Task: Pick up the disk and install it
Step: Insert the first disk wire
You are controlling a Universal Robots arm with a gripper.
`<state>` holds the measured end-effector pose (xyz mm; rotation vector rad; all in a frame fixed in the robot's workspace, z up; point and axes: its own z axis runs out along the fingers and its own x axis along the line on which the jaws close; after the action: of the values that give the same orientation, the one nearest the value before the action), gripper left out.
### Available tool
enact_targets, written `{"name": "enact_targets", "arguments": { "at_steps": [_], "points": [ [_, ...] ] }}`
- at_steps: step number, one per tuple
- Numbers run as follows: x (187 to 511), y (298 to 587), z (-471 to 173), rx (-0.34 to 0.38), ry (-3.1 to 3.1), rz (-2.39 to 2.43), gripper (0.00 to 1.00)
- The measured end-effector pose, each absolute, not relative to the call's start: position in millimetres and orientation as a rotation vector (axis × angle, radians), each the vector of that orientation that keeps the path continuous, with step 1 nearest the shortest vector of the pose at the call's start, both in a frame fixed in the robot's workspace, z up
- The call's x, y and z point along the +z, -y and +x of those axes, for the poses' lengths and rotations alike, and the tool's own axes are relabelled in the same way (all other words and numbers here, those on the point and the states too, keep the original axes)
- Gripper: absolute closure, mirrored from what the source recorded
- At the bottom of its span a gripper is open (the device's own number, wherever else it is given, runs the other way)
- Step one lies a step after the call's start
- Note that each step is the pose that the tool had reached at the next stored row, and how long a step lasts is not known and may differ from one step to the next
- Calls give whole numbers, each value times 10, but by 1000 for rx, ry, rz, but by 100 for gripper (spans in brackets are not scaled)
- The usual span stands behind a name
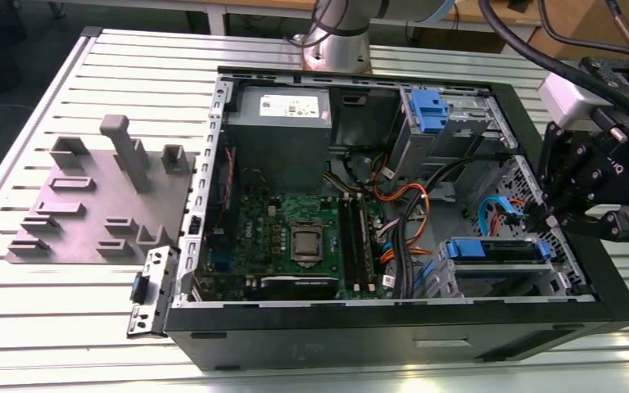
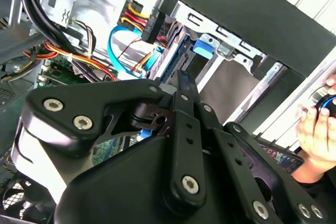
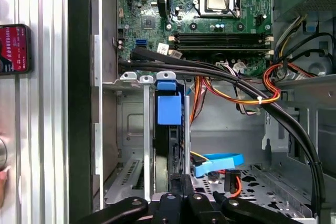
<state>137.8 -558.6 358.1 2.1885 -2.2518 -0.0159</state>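
gripper fingers pressed together, tips at the rear edge of the disk | disk on edge in the case's drive bay, blue rail up | case open on slatted table | motherboard beside bay

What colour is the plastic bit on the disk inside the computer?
Blue. The disk's plastic rail shows best in the first wrist view, standing in the drive bay.
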Motion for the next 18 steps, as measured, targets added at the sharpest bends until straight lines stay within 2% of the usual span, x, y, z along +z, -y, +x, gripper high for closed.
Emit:
{"name": "enact_targets", "arguments": {
  "at_steps": [9,18],
  "points": [
    [3575,5389,1426,-19,2250,2187,89],
    [3563,5232,1494,-54,2229,2166,89]
  ]
}}
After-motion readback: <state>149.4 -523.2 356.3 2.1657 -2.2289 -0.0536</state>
